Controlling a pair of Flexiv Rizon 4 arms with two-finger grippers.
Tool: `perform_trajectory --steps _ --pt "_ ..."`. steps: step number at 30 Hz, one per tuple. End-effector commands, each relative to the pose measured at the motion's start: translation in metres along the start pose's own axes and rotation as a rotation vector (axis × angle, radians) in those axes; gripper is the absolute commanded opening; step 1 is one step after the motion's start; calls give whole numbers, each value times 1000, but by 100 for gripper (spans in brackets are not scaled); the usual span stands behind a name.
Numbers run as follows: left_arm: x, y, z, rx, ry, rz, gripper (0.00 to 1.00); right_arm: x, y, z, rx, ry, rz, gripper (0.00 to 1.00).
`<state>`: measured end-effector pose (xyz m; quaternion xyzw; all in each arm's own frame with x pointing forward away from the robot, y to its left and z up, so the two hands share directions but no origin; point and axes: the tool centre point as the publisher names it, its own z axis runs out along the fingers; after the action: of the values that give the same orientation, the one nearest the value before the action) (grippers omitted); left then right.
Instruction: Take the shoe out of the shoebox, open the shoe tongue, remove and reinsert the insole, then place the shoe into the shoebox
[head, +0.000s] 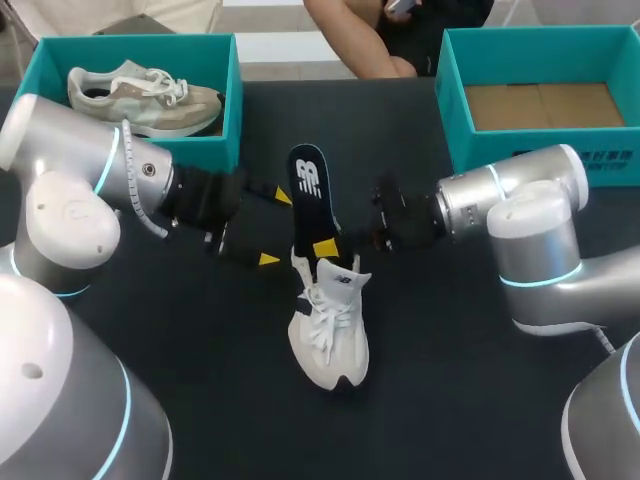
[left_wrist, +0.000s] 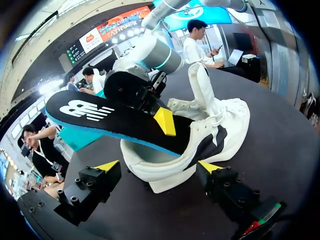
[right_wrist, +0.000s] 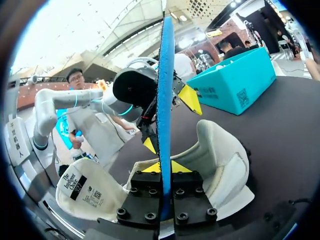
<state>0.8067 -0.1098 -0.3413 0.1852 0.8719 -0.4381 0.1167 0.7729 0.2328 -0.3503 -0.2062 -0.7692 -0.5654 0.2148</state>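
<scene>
Right gripper (right_wrist: 162, 167) pinches the insole (right_wrist: 165, 75), left gripper (left_wrist: 159, 166) spread beside the white shoe (head: 330, 340) (on dark table (head: 450, 400)).

A large white logo is showing on the black insole (head: 309, 190), upper middle of the head view. White print is running along the shoebox (head: 600, 165) wall at upper right. In the right wrist view, a printed label (right_wrist: 80, 187) with small codes is lying on the tongue (right_wrist: 95, 192)'s inner face. None of it is being read out.

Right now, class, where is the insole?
In the head view the insole sticks up at mid-table, its lower end inside the white shoe, pinched by the right tool. The left tool is open on its left.
</scene>
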Motion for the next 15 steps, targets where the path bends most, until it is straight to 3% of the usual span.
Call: perform_trajectory --steps 1,7,9,12,15 --pt "0 -1 0 -4 0 0 100 9 -15 -3 4 -18 22 0" --pt "0 -1 0 -4 0 0 100 9 -10 0 5 -17 10 1" --pt "0 -1 0 -4 0 0 100 9 -4 1 9 -17 -4 21" --pt "0 -1 0 -4 0 0 100 9 4 1 9 -20 -26 30" --pt "0 -1 0 -4 0 0 100 9 14 0 2 -22 -52 30"
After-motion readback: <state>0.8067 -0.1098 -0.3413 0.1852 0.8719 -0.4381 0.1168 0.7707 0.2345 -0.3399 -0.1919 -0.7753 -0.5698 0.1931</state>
